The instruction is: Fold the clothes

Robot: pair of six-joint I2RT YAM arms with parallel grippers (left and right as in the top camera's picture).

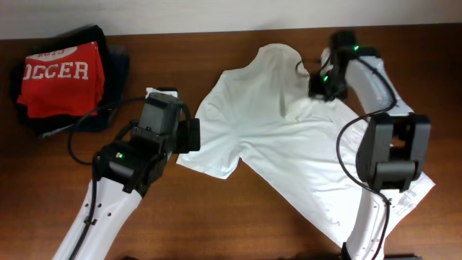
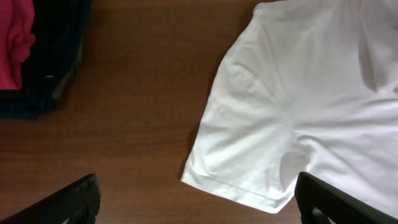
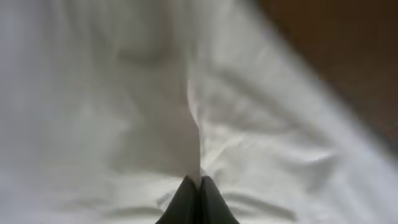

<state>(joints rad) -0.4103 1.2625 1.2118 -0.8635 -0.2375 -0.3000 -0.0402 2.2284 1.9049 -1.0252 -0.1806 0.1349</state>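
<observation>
While my right claw (image 3: 199,186) is pinched tight on a ridge of the white T-shirt (image 1: 289,144), my left claw (image 2: 199,202) is wide open and holds nothing. The shirt lies flat in the middle of the surface (image 1: 216,224), collar toward 11 o'clock, hem toward 5 o'clock. It is plain, thin and wrinkled. At 9 o'clock a red shirt (image 1: 61,83) reads "OCCER".

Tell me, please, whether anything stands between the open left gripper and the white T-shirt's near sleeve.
Nothing visible does: only bare table lies between the left gripper and the sleeve of the white T-shirt. The red and navy pile sits well aside.
</observation>
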